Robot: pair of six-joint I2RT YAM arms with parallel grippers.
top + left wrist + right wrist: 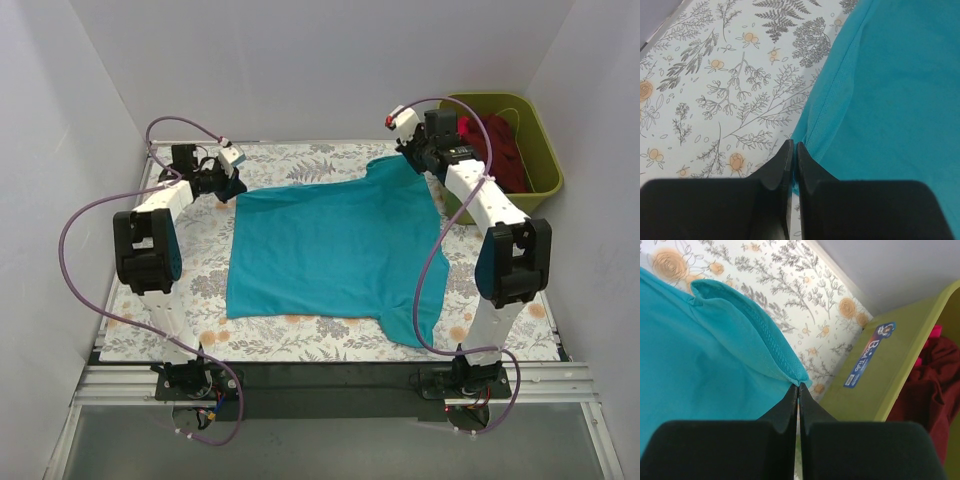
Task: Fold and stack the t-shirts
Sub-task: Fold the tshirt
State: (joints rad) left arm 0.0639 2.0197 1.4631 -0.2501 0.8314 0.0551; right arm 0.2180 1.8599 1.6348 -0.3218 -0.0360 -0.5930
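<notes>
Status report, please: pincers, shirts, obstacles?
Both shut: left pincer, right pincer, each on a far corner of teal shirt. Its far edge is lifted, unfolded; maroon shirt in bin. Nothing blocks.

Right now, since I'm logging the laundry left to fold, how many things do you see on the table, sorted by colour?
Teal t-shirt: 1
Dark maroon garment, a pink bit showing: 1
Olive-green bin: 1
Total: 3

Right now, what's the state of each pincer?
Left pincer: shut, pinching the edge of the teal cloth t-shirt.
Right pincer: shut on a corner of the teal cloth t-shirt.
</notes>
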